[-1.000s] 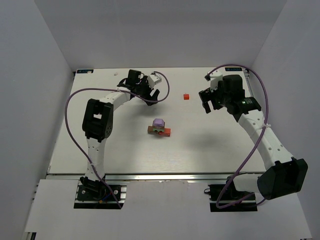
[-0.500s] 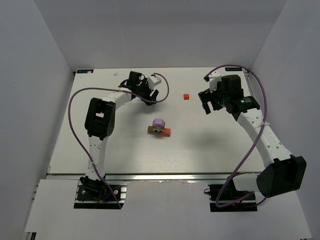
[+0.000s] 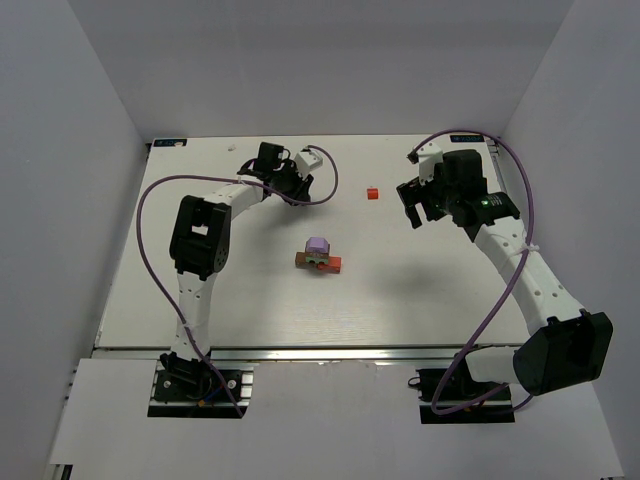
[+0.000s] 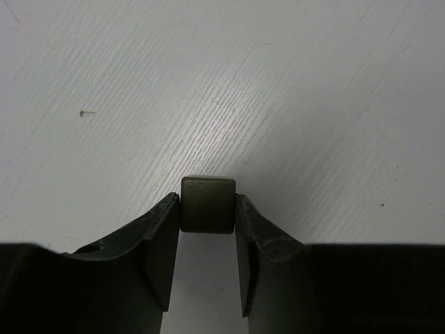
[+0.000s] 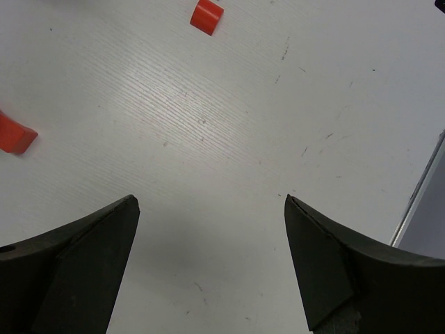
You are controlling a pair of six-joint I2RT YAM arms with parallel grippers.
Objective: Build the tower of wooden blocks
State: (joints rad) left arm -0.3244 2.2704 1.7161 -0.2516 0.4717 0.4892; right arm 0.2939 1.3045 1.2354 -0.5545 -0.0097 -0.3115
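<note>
Left end effector (image 4: 207, 213) is clenching a dark block (image 4: 208, 200) on the worktop (image 3: 420, 300). Right end effector (image 5: 210, 203) is hanging released; a red block (image 5: 206, 16) is lying ahead, the tower (image 3: 319, 256) well apart.

White table (image 3: 200, 300): tower (image 3: 319, 257) centre, red block (image 3: 372, 193) beyond.

Robot lab cell, as I see it: plain white enclosure walls (image 3: 70, 220), white table (image 3: 400, 300), two arms (image 3: 195, 240) bolted at edge, purple cables (image 3: 141, 235).
</note>
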